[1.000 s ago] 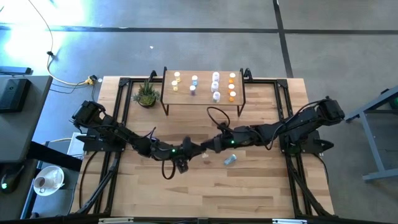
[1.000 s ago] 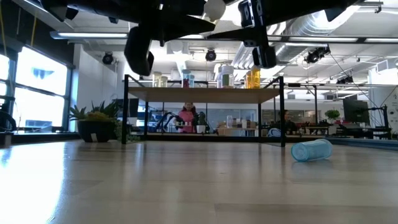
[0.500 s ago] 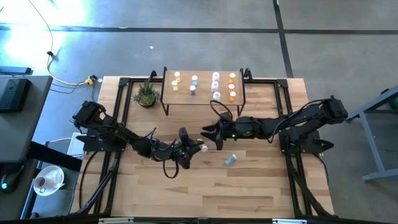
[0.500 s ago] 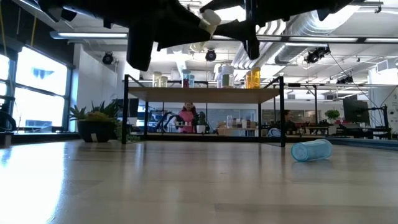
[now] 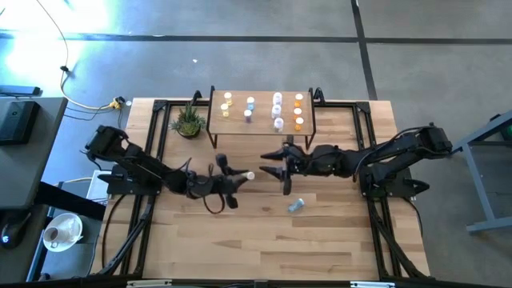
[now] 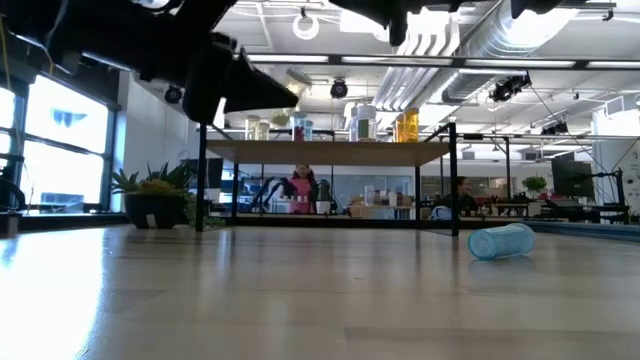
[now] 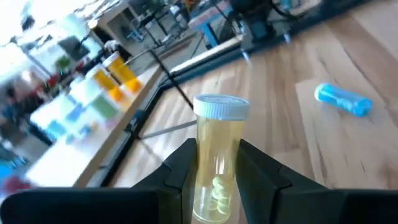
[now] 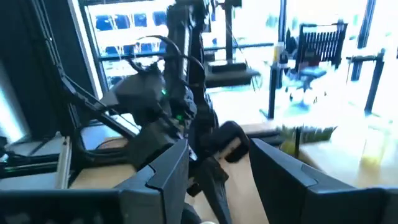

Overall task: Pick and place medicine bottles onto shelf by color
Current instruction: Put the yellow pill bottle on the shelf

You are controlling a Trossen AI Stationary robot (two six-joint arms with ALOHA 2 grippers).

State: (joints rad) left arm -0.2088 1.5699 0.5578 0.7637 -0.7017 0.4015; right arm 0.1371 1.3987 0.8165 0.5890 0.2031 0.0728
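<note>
Left claw (image 7: 214, 180) is gripping a yellow bottle (image 7: 217, 158) low on its body, both dark fingers pressed against the clear plastic, white ribbed cap standing free above them. Pale tablets are showing through the tinted wall. In the high view this claw (image 5: 238, 177) is hanging over the bench (image 5: 336, 240) mid-span, short of the shelf (image 5: 261, 128), with the bottle's white cap (image 5: 250, 174) pointing toward the right arm.

Right claw (image 5: 274, 168) is holding nothing, fingers spread apart, hovering just beside the carried bottle and in front of the shelf.

Step in hand, as I judge it: carrying a yellow bottle toward the shelf. Next move probably calls for lifting it above the shelf top and setting it upright among the yellow bottles (image 5: 226, 104) at the shelf's left end, without knocking the standing ones.

Shelf is showing a light wood top on thin black legs, with small white-capped cylinders standing in columns by colour; the orange ones (image 5: 298, 112) are at the right end. A teal bottle (image 5: 296, 206) is lying on its side on the plank bench, well apart from the shelf, not yet picked. A potted plant (image 5: 189, 122) is standing just left of the shelf.
</note>
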